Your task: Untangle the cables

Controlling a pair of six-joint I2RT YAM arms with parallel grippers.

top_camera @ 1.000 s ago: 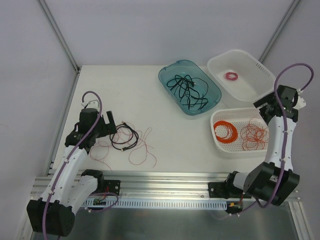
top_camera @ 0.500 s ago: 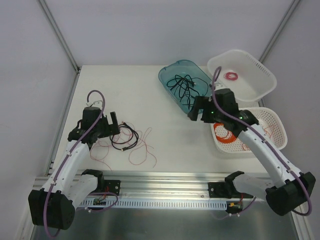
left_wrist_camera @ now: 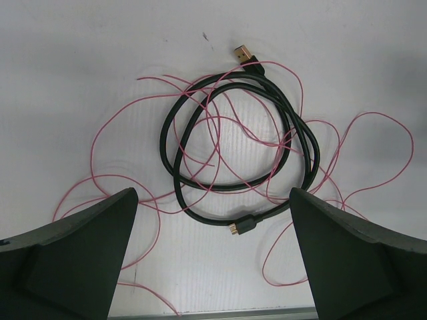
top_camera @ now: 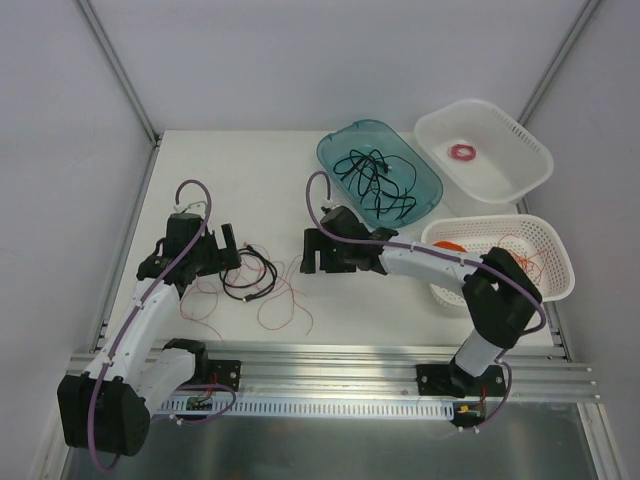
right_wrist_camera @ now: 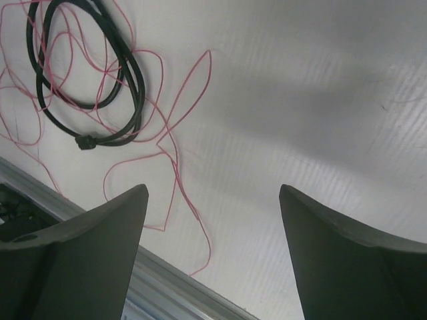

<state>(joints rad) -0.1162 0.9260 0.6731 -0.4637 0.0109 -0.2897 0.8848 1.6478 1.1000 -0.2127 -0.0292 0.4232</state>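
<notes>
The cables lie in a loose tangle (top_camera: 258, 282) on the white table at the front left. A thin black cord (top_camera: 250, 272) forms a loop with small gold-tipped plugs. Hair-thin red wires (top_camera: 288, 305) run through and around it. My left gripper (top_camera: 226, 246) is open and empty, just left of the tangle. In the left wrist view (left_wrist_camera: 212, 200) the cord's plug (left_wrist_camera: 245, 225) lies between the jaws, untouched. My right gripper (top_camera: 318, 252) is open and empty, just right of the tangle. Its wrist view (right_wrist_camera: 213, 190) shows the cord (right_wrist_camera: 84, 142) at upper left and a red wire (right_wrist_camera: 175, 167).
A teal tray (top_camera: 335, 150) holding black cords stands at the back centre. A white basket (top_camera: 535, 165) at the back right holds a small pink ring coil (top_camera: 463, 152). A second white basket (top_camera: 558, 262) at the right holds an orange coil and red wires. A metal rail (top_camera: 330, 355) runs along the front edge.
My right arm has swung left from above the right-hand baskets to the middle of the table, beside the tangle. My left gripper has barely moved. The cables have not shifted.
</notes>
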